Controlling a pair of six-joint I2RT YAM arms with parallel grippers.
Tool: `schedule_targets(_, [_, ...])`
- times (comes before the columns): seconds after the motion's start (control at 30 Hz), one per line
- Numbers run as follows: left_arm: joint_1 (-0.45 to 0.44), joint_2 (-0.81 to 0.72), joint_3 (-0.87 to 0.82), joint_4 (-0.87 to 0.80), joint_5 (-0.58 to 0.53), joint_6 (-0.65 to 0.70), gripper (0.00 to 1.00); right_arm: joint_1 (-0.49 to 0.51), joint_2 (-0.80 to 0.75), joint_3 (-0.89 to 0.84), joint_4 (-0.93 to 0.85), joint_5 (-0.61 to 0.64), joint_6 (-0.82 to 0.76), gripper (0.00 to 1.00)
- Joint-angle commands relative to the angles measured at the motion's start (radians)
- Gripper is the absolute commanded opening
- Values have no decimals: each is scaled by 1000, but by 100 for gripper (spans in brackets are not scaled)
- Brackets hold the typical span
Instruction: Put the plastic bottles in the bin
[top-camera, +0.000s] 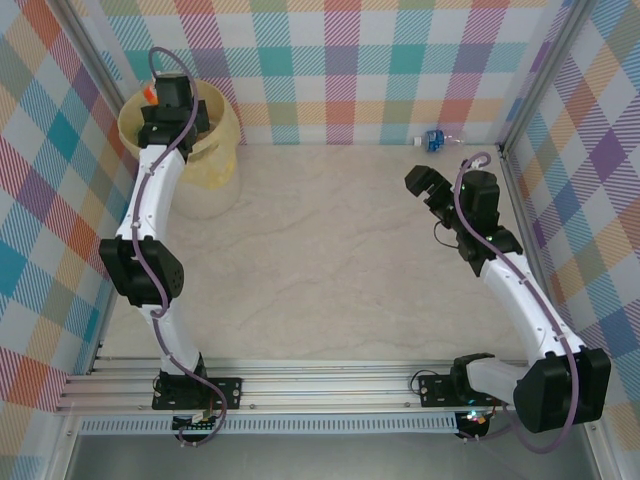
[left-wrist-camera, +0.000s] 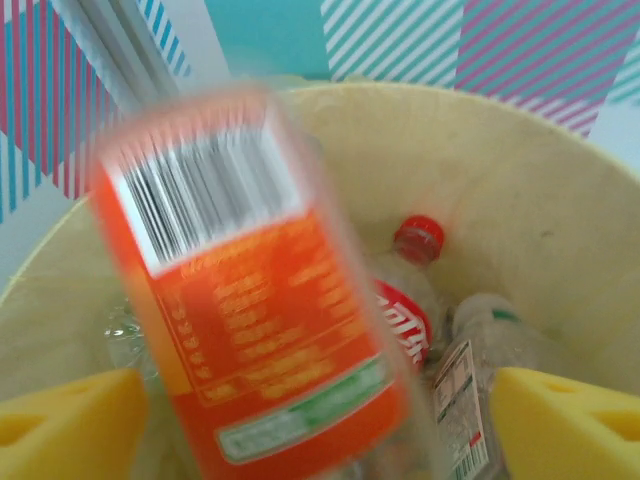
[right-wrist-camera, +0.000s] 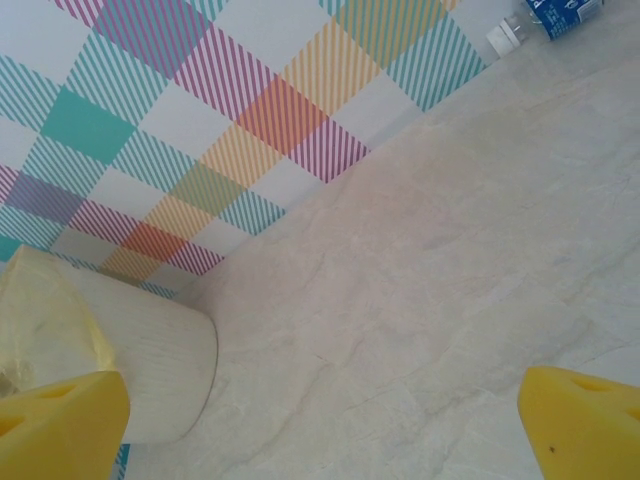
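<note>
Left gripper (left-wrist-camera: 320, 425), jaws spread wide over the bin (left-wrist-camera: 520, 170), orange-labelled bottle (left-wrist-camera: 260, 300) blurred between them, unclamped; right gripper (right-wrist-camera: 322, 422) likewise spread, holding nothing.

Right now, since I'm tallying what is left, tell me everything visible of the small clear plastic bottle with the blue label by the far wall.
The small clear plastic bottle with the blue label lies on its side on the pale marbled table, at the foot of the checked back wall, white cap pointing left. Only the table visibly touches it; wall contact is unclear.
</note>
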Motion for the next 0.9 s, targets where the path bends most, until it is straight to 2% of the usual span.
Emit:
schedule_targets(0.0, [9, -30, 70, -76, -2, -34, 100, 2, -28, -8, -7, 24, -36, 100])
schedule_targets(0.27, [8, -16, 170, -188, 127, -94, 100, 2, -9, -15, -3, 12, -27, 100])
schedule_targets(0.63, [5, -31, 179, -209, 494, -234, 100, -1, 5, -22, 3, -6, -61, 100])
schedule_targets(0.77, [3, -36, 178, -210, 559, -251, 100, -8, 30, -16, 2, -30, -60, 100])
schedule_targets(0.87, [3, -46, 173, -221, 564, -270, 100, -12, 41, -16, 5, -33, -56, 100])
